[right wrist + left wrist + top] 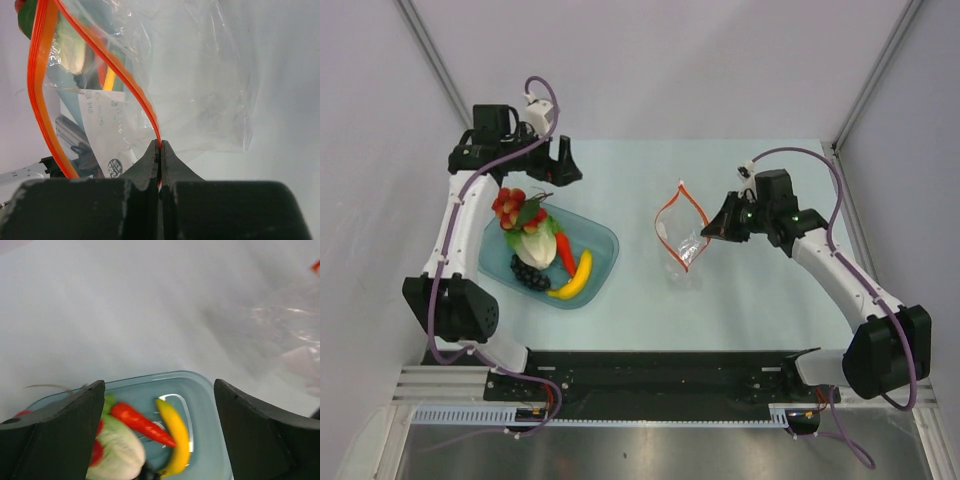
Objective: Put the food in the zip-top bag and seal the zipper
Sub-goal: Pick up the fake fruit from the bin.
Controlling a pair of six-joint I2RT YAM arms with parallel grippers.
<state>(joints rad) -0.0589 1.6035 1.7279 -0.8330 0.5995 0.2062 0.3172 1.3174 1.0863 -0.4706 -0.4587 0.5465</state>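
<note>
Nearest me, the food waits in a bowl on the surface. Loading well, I judge, means taking one piece at a time, perhaps the banana first, and lowering it straight through the bag's mouth. Mid-surface, my right end effector is clenched on the zipper, holding the bag upright beside the bowl. It is clear and crinkled, its orange strip bowed into an open loop. Beyond the bowl, my left end effector hangs released.
</note>
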